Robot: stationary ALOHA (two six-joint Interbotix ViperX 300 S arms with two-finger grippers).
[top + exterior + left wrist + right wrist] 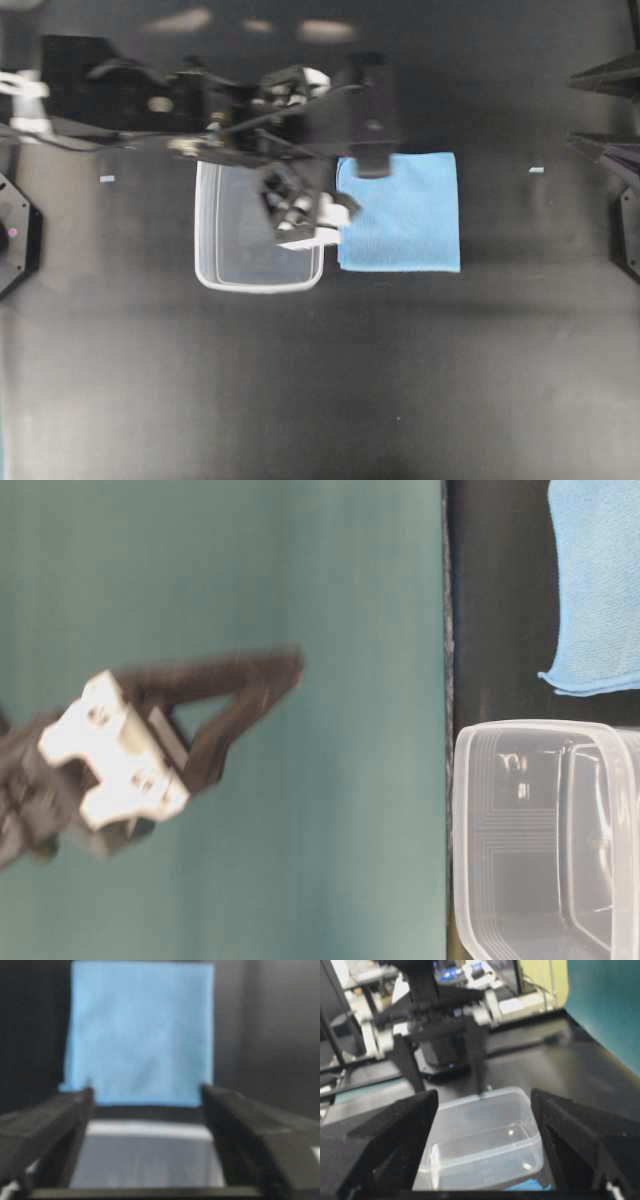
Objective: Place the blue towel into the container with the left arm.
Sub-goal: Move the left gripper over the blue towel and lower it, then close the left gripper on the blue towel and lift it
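The blue towel (405, 215) lies flat on the black table, just right of the container (225, 265), a clear tub with nothing inside. The left arm reaches in from the left, and its gripper (350, 190) hovers over the tub's right rim and the towel's left edge. In the left wrist view this gripper (147, 1092) is open and empty, with the towel (140, 1030) ahead and the container rim (150, 1129) below. The right gripper (578, 110) waits open at the right edge. Between its open fingers (485, 1100) I see the container (485, 1135) and a sliver of towel (530, 1186).
Two small pale marks (107, 179) (536, 170) lie on the table. A teal wall (300, 560) stands behind the table edge in the table-level view, where a blurred black finger (240, 695) of the left arm shows. Arm bases sit at both sides.
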